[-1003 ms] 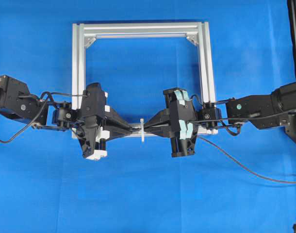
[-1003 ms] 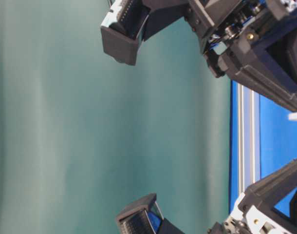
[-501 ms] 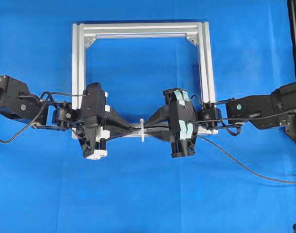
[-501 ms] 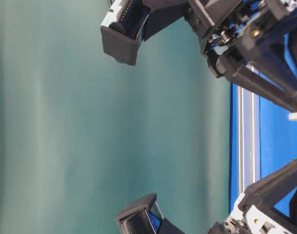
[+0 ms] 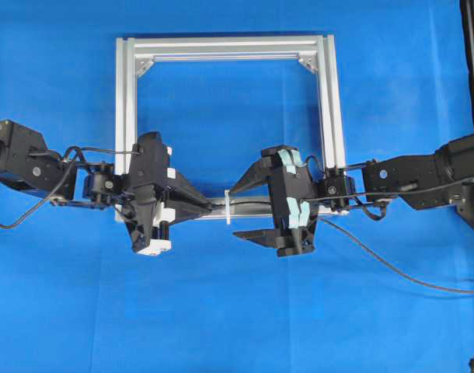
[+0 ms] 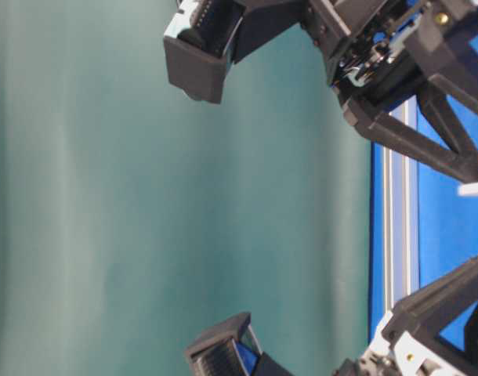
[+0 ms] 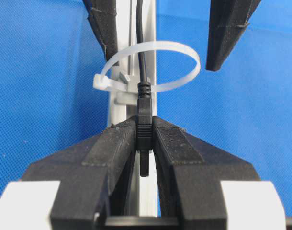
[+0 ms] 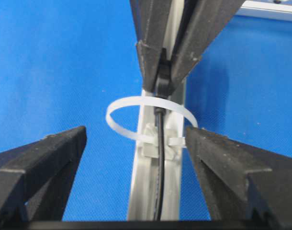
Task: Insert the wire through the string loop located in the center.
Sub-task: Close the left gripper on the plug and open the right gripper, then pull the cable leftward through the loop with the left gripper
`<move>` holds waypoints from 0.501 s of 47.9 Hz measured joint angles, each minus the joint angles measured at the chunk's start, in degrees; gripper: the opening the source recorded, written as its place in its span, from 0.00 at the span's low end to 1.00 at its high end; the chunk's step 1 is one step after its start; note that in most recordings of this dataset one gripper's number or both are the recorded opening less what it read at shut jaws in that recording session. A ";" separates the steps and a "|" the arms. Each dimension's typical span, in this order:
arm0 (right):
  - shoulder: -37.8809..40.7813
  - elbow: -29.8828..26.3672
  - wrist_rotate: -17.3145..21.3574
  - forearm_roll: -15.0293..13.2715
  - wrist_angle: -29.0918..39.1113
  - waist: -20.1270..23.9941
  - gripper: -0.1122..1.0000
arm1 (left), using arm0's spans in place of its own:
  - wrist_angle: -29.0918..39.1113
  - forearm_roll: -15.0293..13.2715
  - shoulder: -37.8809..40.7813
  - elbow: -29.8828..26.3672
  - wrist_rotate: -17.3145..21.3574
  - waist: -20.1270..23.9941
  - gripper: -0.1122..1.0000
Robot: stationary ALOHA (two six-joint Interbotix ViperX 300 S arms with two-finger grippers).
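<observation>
Solid bright blue bench [image 5: 237,326], silver aluminium frame [image 5: 221,45], black wire [image 7: 139,43] with black plug tip, white translucent string loop [image 7: 151,67], matte black end effector fingers [image 8: 40,163], pale teal tape strips [image 5: 287,162], plain green backdrop [image 6: 106,196]

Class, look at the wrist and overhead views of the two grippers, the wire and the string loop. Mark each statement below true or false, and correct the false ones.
1. The wire passes through the string loop. True.
2. The left gripper is shut on the wire's plug. True.
3. The right gripper is clamped on the wire. False: its jaws stand wide apart, with the wire running free between them.
4. The string loop is fixed to the far top bar of the aluminium frame. False: it sits on the near bar, between the two grippers.
5. The loop is made of black cord. False: it is a thin white strip.
</observation>
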 measured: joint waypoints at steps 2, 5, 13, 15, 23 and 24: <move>0.00 0.00 0.00 0.00 0.00 0.00 0.82 | 0.00 -0.09 -0.62 0.62 0.09 -0.09 0.17; 0.00 0.00 0.00 0.00 0.00 0.00 0.82 | 0.00 0.00 -1.85 1.67 0.09 0.00 0.17; 0.00 -0.09 0.00 0.00 0.26 0.18 0.82 | 0.09 -0.09 -6.24 6.33 0.09 0.00 0.17; 0.00 -0.09 -0.09 0.00 0.62 0.09 0.82 | 0.00 0.00 -7.29 7.56 0.09 0.00 0.17; 0.00 0.00 -0.09 0.00 1.49 0.18 0.82 | 0.09 0.00 -11.69 12.66 0.00 -0.09 0.17; 0.00 0.00 -0.09 0.00 1.58 0.18 0.82 | 0.09 0.00 -12.30 13.27 0.00 -0.09 0.17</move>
